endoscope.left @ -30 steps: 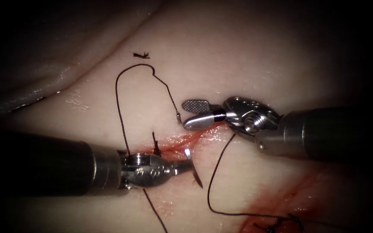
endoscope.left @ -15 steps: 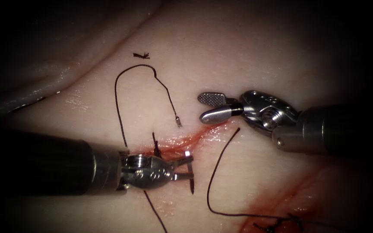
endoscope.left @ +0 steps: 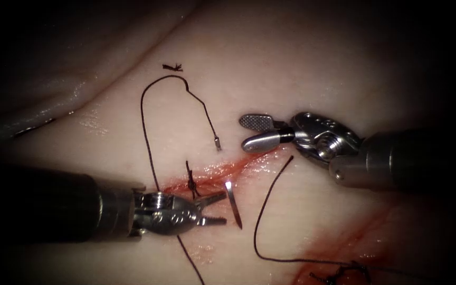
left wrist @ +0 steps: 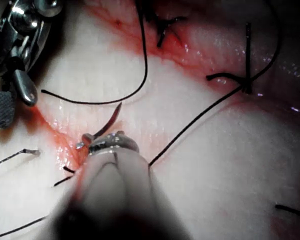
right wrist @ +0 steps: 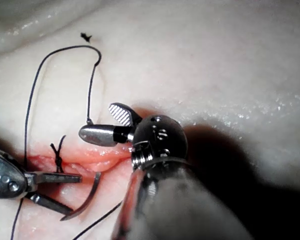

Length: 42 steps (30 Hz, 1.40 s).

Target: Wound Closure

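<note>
Both tools stand with jaws apart, holding nothing. The needle (endoscope.left: 233,205) sits in the tissue (endoscope.left: 302,68) just below the cut (endoscope.left: 222,171), free, just beyond the left tool (endoscope.left: 215,208) tips. The right tool (endoscope.left: 252,132) hovers above the cut.

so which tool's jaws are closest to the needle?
The left tool: its open jaws sit right beside the needle at the cut. The right tool, also open, sits farther up.

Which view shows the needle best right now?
The right wrist view: the needle's tip part shows its curve, sticking out of the tissue beside the left tool. The endoscope view foreshortens it; the left wrist view catches just part of it.
</note>
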{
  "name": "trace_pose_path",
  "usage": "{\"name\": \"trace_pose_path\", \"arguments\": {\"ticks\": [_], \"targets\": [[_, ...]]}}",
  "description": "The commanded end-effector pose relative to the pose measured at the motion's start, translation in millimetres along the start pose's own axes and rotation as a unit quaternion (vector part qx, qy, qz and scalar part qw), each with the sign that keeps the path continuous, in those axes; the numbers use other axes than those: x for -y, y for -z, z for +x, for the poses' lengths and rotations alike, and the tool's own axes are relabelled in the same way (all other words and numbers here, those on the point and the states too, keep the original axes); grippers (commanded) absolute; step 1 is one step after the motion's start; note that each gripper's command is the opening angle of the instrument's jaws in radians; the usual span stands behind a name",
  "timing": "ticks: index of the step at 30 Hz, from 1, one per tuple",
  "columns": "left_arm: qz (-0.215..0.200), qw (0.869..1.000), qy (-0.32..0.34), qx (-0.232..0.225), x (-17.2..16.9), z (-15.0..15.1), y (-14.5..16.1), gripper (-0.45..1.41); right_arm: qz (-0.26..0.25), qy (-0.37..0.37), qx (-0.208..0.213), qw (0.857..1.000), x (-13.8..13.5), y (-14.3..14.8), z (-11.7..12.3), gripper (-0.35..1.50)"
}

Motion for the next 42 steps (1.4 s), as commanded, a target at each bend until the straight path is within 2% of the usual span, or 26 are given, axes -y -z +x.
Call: {"name": "trace_pose_path", "arguments": {"ticks": [1, 4, 6, 13, 21, 27, 28, 29, 31, 41, 42], "targets": [[0.001, 1.0, -0.001, 0.001, -0.5, 0.0, -1.0, 0.66, 0.002, 0.0, 0.001, 1.0, -0.2, -1.0, -0.7, 1.28], [0.002, 1.0, -0.006, 0.0, -0.5, 0.3, -1.8, 0.79, 0.003, 0.001, 0.001, 1.0, -0.2, -1.1, -0.8, 1.28], [0.003, 1.0, -0.013, 0.0, -0.5, 0.3, -2.3, 0.81, 0.003, 0.001, 0.001, 1.0, -0.2, -1.1, -0.8, 1.27], [0.01, 1.0, -0.027, -0.007, -0.2, 0.2, -2.9, 0.61, 0.002, 0.003, 0.001, 1.0, -0.3, -1.2, -1.1, 1.22], [0.049, 0.997, -0.035, -0.044, 1.1, 0.5, -3.4, 0.46, 0.002, 0.007, 0.001, 1.0, -0.5, -1.8, -1.7, 1.2], [0.075, 0.995, -0.044, -0.052, 1.6, 0.5, -3.1, -0.05, 0.004, 0.006, 0.001, 1.0, -0.5, -1.6, -1.6, 1.18], [0.088, 0.993, -0.044, -0.057, 1.6, 0.7, -2.7, -0.28, 0.001, 0.006, 0.0, 1.0, -0.5, -1.3, -1.5, 1.16], [0.088, 0.993, -0.044, -0.057, 1.6, 0.7, -2.7, -0.28, 0.001, 0.006, 0.0, 1.0, -0.5, -1.3, -1.5, 1.16], [0.095, 0.993, -0.042, -0.064, 1.4, 1.0, -2.3, -0.45, -0.001, 0.005, 0.0, 1.0, -0.5, -1.1, -1.3, 1.16], [0.097, 0.992, -0.043, -0.061, 0.7, 1.8, -1.8, -0.45, -0.006, 0.003, -0.001, 1.0, -0.6, -0.5, -0.9, 1.13], [0.096, 0.993, -0.043, -0.061, 0.8, 1.8, -1.7, -0.33, -0.006, 0.003, -0.001, 1.0, -0.6, -0.5, -0.9, 1.13]]}}
